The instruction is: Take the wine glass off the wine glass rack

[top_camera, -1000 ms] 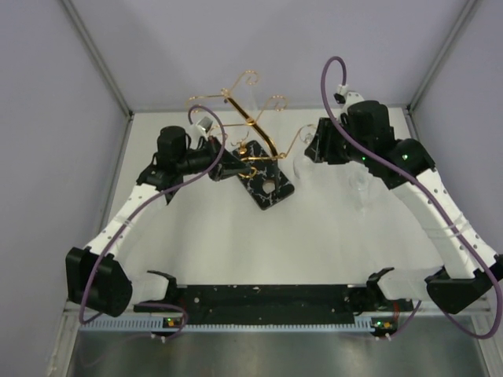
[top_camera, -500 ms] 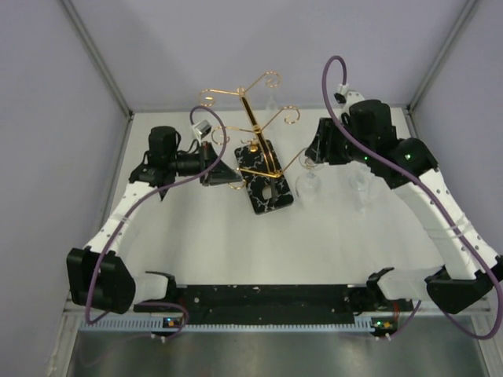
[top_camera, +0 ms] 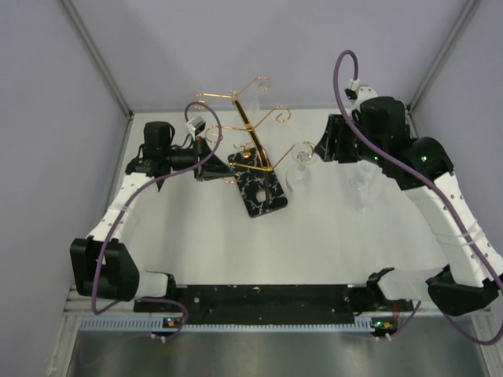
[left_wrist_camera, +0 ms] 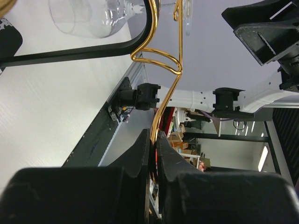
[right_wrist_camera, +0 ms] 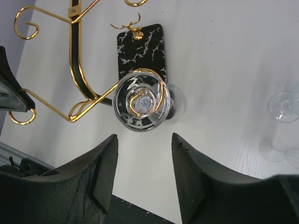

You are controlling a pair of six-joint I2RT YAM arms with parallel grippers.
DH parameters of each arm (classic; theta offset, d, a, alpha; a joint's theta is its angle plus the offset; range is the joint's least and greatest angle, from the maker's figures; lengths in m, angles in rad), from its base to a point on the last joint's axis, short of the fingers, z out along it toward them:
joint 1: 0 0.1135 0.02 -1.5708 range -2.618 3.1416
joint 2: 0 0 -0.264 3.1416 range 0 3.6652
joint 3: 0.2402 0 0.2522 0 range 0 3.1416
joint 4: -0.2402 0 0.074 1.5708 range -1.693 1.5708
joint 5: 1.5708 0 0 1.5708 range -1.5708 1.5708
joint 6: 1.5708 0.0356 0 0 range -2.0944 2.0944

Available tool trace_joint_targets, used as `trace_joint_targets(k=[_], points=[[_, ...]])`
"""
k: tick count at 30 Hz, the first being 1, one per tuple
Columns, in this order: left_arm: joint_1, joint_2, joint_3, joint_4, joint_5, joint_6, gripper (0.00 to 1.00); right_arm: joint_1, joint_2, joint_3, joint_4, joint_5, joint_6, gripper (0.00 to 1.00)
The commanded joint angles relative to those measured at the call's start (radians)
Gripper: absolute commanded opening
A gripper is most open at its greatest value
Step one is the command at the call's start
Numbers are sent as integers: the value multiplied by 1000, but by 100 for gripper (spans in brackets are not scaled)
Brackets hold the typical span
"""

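The wine glass rack (top_camera: 259, 191), gold wire on a black marbled base, stands mid-table. My left gripper (top_camera: 211, 151) is shut on one of its gold wire arms (left_wrist_camera: 161, 100), the wire pinched between the fingertips (left_wrist_camera: 140, 144). The wine glass (right_wrist_camera: 140, 100) hangs upside down by its foot in the scroll of the right-hand arm, also visible from above (top_camera: 299, 174). My right gripper (right_wrist_camera: 144, 140) is open just short of the glass, its fingers apart and empty, not touching the glass. It sits right of the rack (top_camera: 334, 145).
One more clear glass stands on the white table right of the rack, below my right arm. Grey walls close in the back and both sides. The arms' black mounting bar (top_camera: 267, 302) runs along the near edge.
My left gripper has drawn back and to the left with the rack's arm in it, and the rack has swung and shifted slightly left. The right gripper has moved a little right and opened slightly.
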Motion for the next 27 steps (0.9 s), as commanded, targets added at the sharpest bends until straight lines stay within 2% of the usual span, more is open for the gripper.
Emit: trace_joint_targets(k=[1, 4, 7, 11, 15, 20, 23, 27], points=[[6, -15, 82, 237, 106, 105, 0, 12, -16, 24, -19, 28, -10, 50], [6, -11, 72, 242, 94, 98, 0, 10, -1, 26, -17, 36, -3, 50], [6, -16, 56, 259, 86, 83, 15, 10, 13, 32, -11, 45, 1, 50], [6, -39, 27, 292, 77, 63, 45, -20, 22, 17, -2, 16, 15, 52], [6, -70, 3, 300, 74, 66, 67, -62, 7, -57, 53, -55, 50, 52], [6, -96, -19, 338, 74, 34, 77, -124, -5, -140, 127, -180, 110, 53], [6, -117, -37, 397, 77, -3, 78, -147, -13, -174, 165, -216, 145, 53], [6, -145, -36, 351, 62, 35, 78, -189, -18, -236, 240, -298, 200, 53]])
